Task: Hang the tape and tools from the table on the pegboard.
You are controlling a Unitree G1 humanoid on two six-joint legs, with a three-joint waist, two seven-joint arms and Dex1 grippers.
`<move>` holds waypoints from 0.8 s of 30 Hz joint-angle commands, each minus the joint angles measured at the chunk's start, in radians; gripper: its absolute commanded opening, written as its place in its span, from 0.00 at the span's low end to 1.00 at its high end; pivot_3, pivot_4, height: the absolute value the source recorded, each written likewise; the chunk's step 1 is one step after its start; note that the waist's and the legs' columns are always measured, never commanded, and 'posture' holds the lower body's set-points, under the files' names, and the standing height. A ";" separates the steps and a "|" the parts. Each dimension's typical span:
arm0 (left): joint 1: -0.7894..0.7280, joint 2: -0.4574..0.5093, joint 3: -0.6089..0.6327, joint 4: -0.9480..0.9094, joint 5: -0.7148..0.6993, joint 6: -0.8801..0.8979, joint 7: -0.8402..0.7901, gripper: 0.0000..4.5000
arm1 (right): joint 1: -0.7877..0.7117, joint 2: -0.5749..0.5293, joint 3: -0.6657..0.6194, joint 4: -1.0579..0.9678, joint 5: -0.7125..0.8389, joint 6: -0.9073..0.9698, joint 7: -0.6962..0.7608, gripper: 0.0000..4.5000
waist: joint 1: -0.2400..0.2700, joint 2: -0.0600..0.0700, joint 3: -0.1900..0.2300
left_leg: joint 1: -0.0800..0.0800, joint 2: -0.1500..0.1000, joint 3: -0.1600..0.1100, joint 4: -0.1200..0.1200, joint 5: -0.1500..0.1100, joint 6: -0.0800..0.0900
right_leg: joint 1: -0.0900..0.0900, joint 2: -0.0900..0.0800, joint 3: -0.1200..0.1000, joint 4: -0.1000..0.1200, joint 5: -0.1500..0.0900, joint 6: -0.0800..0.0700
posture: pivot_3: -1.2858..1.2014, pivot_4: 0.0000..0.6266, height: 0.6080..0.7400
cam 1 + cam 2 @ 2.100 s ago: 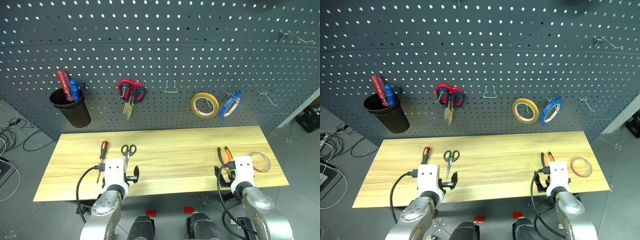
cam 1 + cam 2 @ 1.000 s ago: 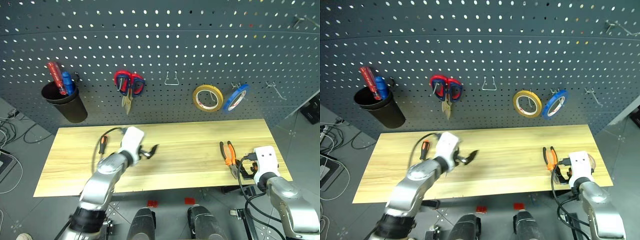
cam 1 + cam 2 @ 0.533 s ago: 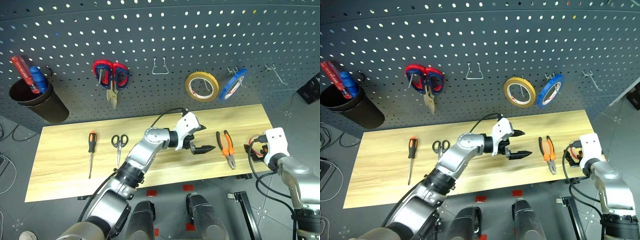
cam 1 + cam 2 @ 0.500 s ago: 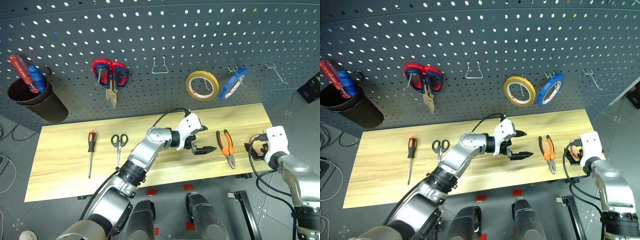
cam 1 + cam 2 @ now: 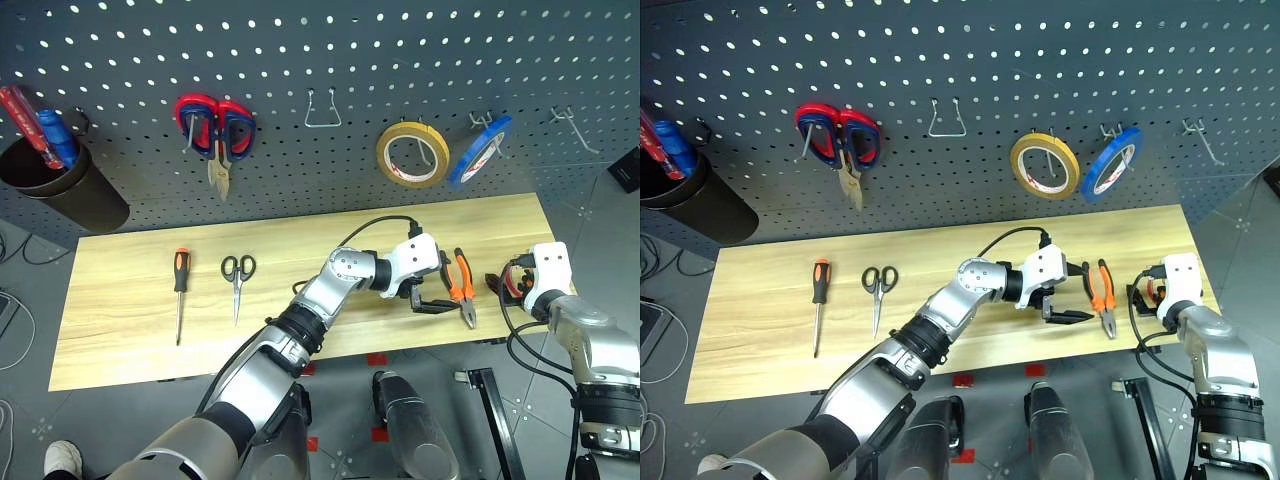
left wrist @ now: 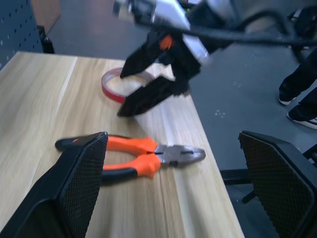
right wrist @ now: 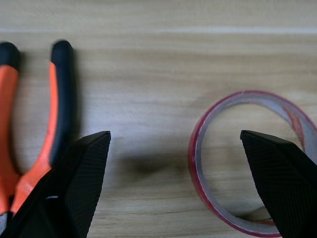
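While stretched across the tabletop (image 5: 120,320) toward its right end, left pincer (image 5: 432,293): released, both black fingers spread wide and empty, poised just beside the pliers (image 5: 463,285) on their left, above the wood; contact with the handles cannot be judged from the head views. In the left wrist view, pliers (image 6: 133,157) lying flat between the two fingers, apart from both, steel nose toward the near table edge.

Right pincer (image 5: 1143,297): released, fingers wide, empty, at the right end of the tabletop. Tips visible to the left of the white wrist housing in the head views. Seen from the left wrist, right pincer (image 6: 148,82) hanging over the tape (image 6: 124,85), partly masking the ring. In the right wrist view, tape (image 7: 252,163) flat on the wood, cut off at the picture edge, one side behind a finger.

Screwdriver (image 5: 180,290) and scissors (image 5: 237,277) flat on the left half of the tabletop, near each other, not touching.

Pegboard (image 5: 350,60): red-handled snips (image 5: 214,125), yellow roll (image 5: 412,154) and blue roll (image 5: 480,150) on hooks; one bare wire hook (image 5: 321,108) between snips and yellow roll. Black cup (image 5: 65,195) at far left, partly cut off, with red and blue screwdrivers (image 5: 35,125).
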 commanded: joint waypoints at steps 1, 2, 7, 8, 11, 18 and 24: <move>-0.012 -0.014 0.019 -0.023 -0.004 -0.008 -0.018 0.99 | -0.011 0.014 -0.053 0.047 0.026 0.004 -0.031 1.00 | 0.000 0.000 0.001 | 0.000 0.000 0.000 0.000 0.000 0.000 | 0.000 0.000 0.000 0.000 0.000 0.000 | 0.50 0.73 1.00; -0.011 -0.011 0.021 -0.026 -0.003 -0.008 -0.021 0.99 | -0.014 0.016 -0.053 0.058 0.025 0.001 -0.033 1.00 | 0.000 0.000 0.002 | 0.000 0.000 0.000 0.000 0.000 0.000 | 0.000 0.000 0.000 0.000 0.000 0.000 | 0.50 0.73 1.00; 0.003 0.000 0.031 -0.041 0.003 -0.005 -0.034 1.00 | -0.030 0.023 -0.058 0.090 0.034 0.005 -0.032 0.96 | 0.000 0.000 0.004 | 0.000 0.000 0.000 0.000 0.000 0.000 | 0.000 -0.001 0.000 0.000 0.000 0.000 | 0.50 0.73 1.00; 0.004 0.001 0.031 -0.042 0.004 -0.004 -0.035 1.00 | -0.033 0.022 -0.058 0.094 0.036 0.003 -0.031 0.92 | 0.001 0.000 0.004 | 0.000 0.000 0.000 0.000 0.000 0.000 | 0.000 -0.001 0.000 0.000 0.000 0.000 | 0.50 0.73 1.00; -0.003 0.004 0.034 -0.036 0.004 -0.006 -0.037 1.00 | -0.046 0.015 -0.051 0.123 0.035 -0.015 -0.033 0.73 | 0.001 0.000 0.008 | 0.000 0.000 0.000 0.000 0.000 0.000 | 0.000 -0.001 0.000 0.000 0.000 0.000 | 0.50 0.74 1.00; -0.045 -0.019 0.072 -0.003 -0.013 0.026 -0.025 1.00 | -0.053 0.006 -0.031 0.167 0.013 -0.036 -0.045 0.22 | 0.002 -0.002 0.013 | 0.000 0.000 0.000 0.000 0.001 -0.001 | 0.000 -0.001 -0.001 -0.001 0.000 0.001 | 0.51 0.74 1.00; -0.057 -0.021 0.079 0.015 -0.004 0.009 -0.042 1.00 | -0.059 -0.003 0.001 0.194 -0.027 -0.081 -0.060 0.00 | 0.004 -0.002 0.013 | 0.000 0.000 0.000 0.000 0.001 -0.001 | 0.001 -0.001 -0.001 -0.002 0.001 0.001 | 0.50 0.72 1.00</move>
